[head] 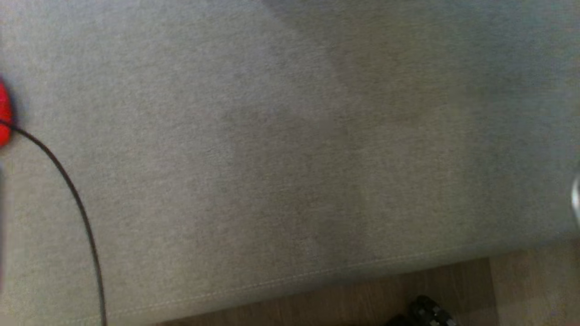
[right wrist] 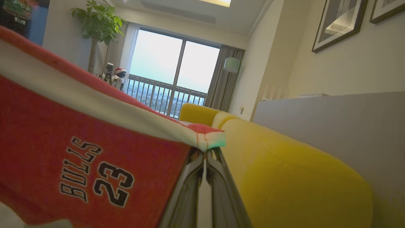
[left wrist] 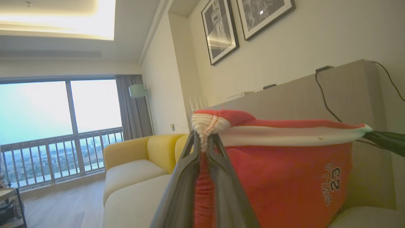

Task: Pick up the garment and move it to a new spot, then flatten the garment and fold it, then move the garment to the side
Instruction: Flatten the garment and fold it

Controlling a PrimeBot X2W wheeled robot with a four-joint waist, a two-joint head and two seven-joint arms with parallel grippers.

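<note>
Holding red garment (left wrist: 284, 171) taut: left end effector (left wrist: 205, 141) clamped shut on one white-banded corner, right end effector (right wrist: 206, 153) clamped on the other, each at frame centre.

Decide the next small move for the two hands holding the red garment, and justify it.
Probably lower it onto the grey cushion: the left hand and right hand each pinch one end of the red garment, its white-banded edge stretched between them, ready to lay flat.
</note>
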